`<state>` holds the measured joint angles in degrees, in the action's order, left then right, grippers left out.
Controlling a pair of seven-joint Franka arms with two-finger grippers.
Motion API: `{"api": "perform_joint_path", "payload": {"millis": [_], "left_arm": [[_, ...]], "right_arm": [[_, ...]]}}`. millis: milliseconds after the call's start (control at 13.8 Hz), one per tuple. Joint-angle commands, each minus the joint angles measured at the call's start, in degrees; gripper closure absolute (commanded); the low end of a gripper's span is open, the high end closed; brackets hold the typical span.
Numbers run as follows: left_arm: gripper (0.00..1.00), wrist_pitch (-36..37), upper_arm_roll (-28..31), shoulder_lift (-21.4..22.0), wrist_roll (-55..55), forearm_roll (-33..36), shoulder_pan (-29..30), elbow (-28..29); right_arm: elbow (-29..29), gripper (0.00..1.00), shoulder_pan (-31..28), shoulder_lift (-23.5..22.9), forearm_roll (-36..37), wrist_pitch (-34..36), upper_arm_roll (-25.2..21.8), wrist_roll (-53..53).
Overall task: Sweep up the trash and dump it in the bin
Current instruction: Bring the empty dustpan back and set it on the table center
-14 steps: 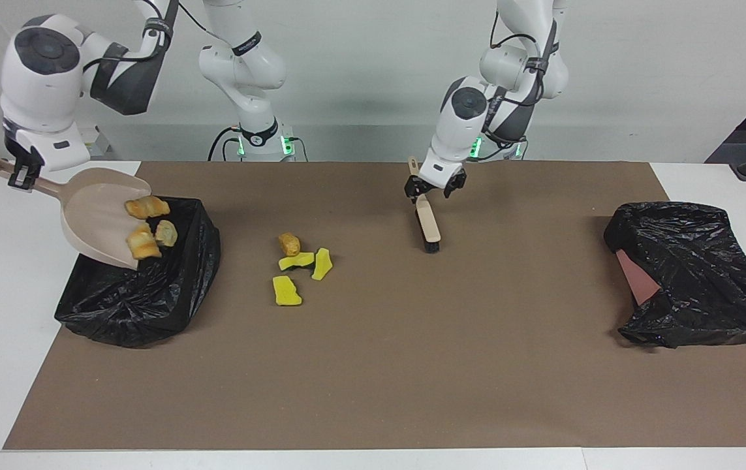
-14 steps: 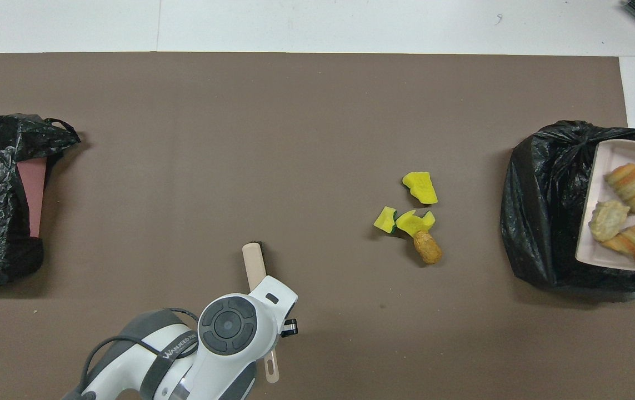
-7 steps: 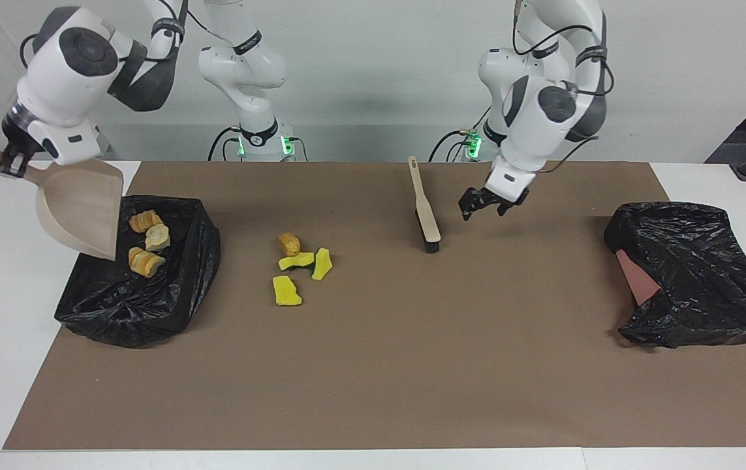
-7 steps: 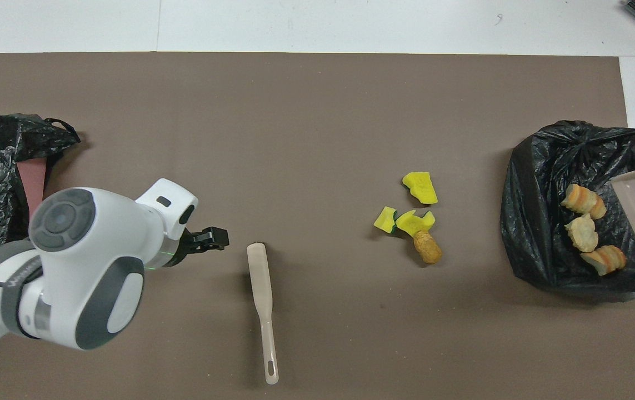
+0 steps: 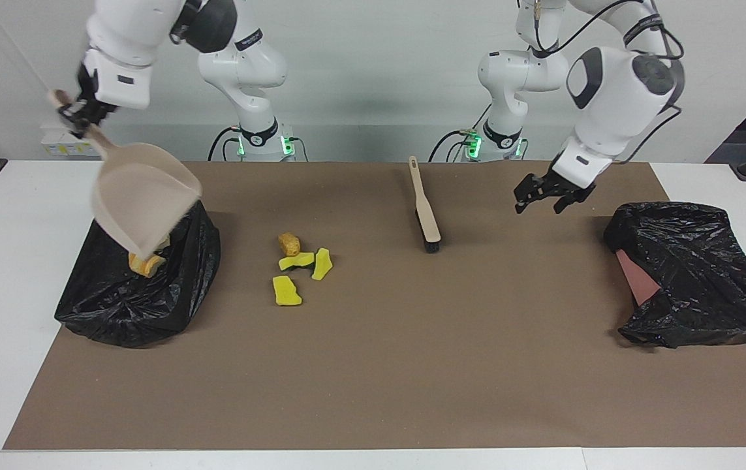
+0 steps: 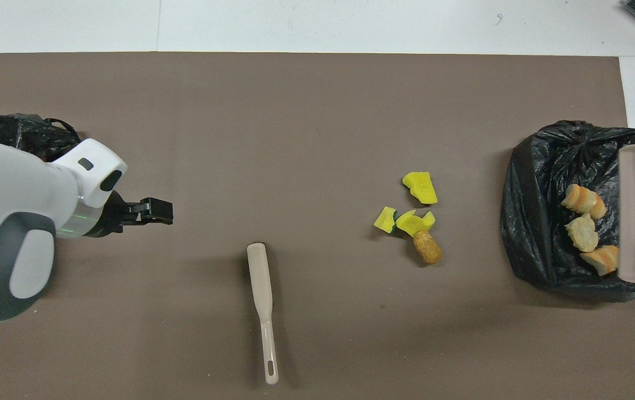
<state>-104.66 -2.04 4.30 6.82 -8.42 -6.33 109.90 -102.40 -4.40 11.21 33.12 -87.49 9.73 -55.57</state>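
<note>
The right arm, reaching from its base toward its own end of the table, holds the right gripper (image 5: pixel 81 115) high, clenched on the handle of the beige plastic dustpan (image 5: pixel 141 202), which hangs steeply tipped, mouth down, over the black plastic-lined bin (image 5: pixel 141 294) near the brown mat's (image 5: pixel 373 365) edge at that end. Three tan-orange bread-like lumps (image 6: pixel 584 219) lie inside the bin's liner; in the facing view the pan hides all but one. The left arm is bent at the elbow, its left gripper (image 5: pixel 545 196) raised over the mat with jaws released and empty, between the beige-handled, black-bristled brush (image 5: pixel 426 212) and a second black bag with a pink panel showing (image 5: pixel 689 277) at the left arm's end of the table.

A second earlier the lumps still sat in the pan, which the right gripper held low and only partly tipped; since then they have dropped into the bin and the pan has been lifted and swung further over it. The left gripper, then at the brush's handle, has let go and moved toward the second bag, leaving the brush lying on the mat.

Three yellow sponge chunks with green backing (image 5: pixel 301 271) and one tan-orange lump (image 5: pixel 289 244) remain unmoved on the mat beside the bin, toward the table's middle. No writing can be read.
</note>
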Motion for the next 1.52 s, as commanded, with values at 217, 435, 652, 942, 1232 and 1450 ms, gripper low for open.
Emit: {"api": "perform_joint_path", "payload": {"millis": [217, 435, 652, 942, 1232, 1450], "left_arm": [[0.0, 8.8, -0.7, -4.4, -2.0, 7.2, 1.7, -11.6], [0.0, 13.8, -0.7, -7.9, -2.1, 7.6, 1.8, -19.2], [0.0, 15.9, -0.7, -8.9, -5.0, 8.4, 1.7, -21.3], [0.0, 15.3, -0.7, -8.6, -6.5, 8.3, 1.6, -20.8], [0.0, 14.8, -0.7, -8.3, -6.6, 8.2, 1.7, -20.2], [0.0, 14.4, -0.7, -8.1, -6.5, 8.2, 1.6, -19.5]], "right_arm": [[0.3, 1.0, 9.3, -5.7, -18.2, -0.7, 2.0, 49.1], [0.4, 1.0, 14.0, -10.4, -22.2, -7.1, 2.0, 60.8], [7.9, 1.0, 21.0, -22.7, -27.1, -12.9, 2.0, 77.7], [22.8, 1.0, 28.3, -38.3, -27.1, -19.9, 1.9, 93.8], [31.7, 1.0, 33.4, -49.1, -26.4, -27.5, 1.4, 100.0], [31.5, 1.0, 34.5, -51.2, -25.2, -31.2, 1.8, 100.0]]}}
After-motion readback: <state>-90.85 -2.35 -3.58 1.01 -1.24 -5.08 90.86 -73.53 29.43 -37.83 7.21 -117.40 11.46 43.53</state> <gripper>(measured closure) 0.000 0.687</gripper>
